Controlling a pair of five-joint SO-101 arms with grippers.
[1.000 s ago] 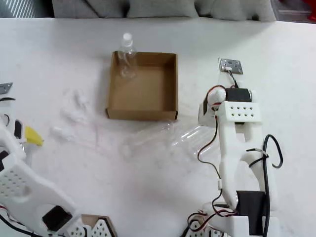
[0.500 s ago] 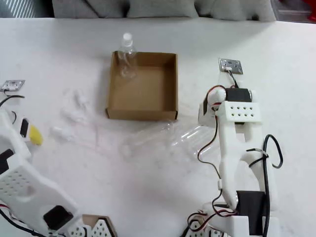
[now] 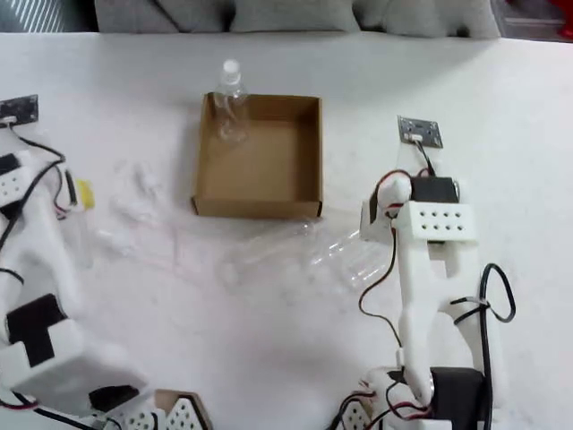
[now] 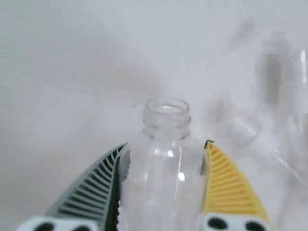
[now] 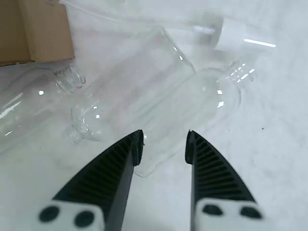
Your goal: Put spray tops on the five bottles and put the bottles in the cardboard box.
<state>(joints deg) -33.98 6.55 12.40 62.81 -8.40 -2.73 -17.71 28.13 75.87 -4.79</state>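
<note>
Held bottle [image 4: 166,115]: clear, neck open, no top; pinched at the shoulder by the left tool [image 4: 166,147], at the desk's [image 3: 466,72] edge, well apart from the cardboard box [image 3: 258,208]
Handling: likely light, slick, easily dented; squeeze the body gently, keep the neck free
Right tool [image 5: 164,137]: spread above loose bottles [image 5: 159,96] lying near the cardboard box
Spray tops [image 3: 134,202]: beside the cardboard box

The bottle [image 4: 166,163] is cut off past its shoulder, and clear items [image 4: 269,72] behind it blur.
</note>
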